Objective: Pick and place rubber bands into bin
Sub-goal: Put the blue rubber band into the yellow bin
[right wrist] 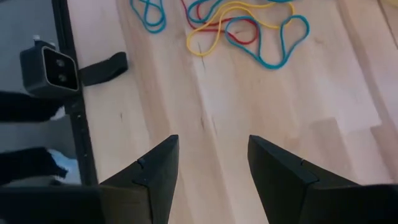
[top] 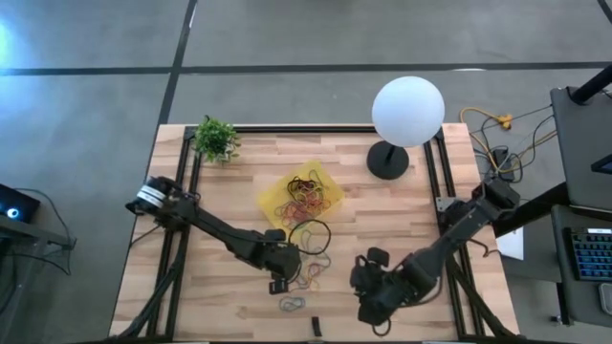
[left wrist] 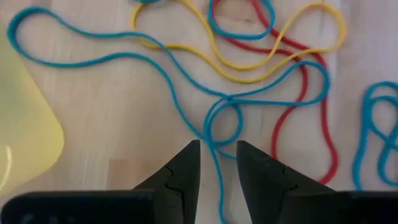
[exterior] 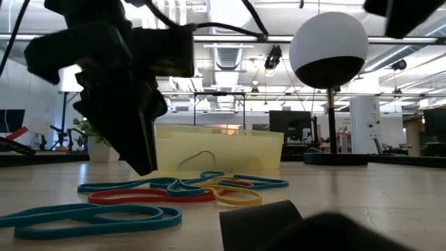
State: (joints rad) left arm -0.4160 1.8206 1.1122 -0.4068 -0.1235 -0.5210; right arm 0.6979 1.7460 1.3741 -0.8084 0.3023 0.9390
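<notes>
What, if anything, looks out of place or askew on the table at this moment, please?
The bin sits skewed on the table, a loop of the left arm's cable hanging in the air near it. Loose rubber bands sprawl tangled near the left gripper, and a small dark piece lies at the table's front edge.

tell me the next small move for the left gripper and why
Probably close the left gripper on the blue rubber band. Its fingers are parted with a strand of that band running between them on the table, so nothing is gripped yet. The yellow bin lies close beside it. The right gripper waits open over bare wood.
</notes>
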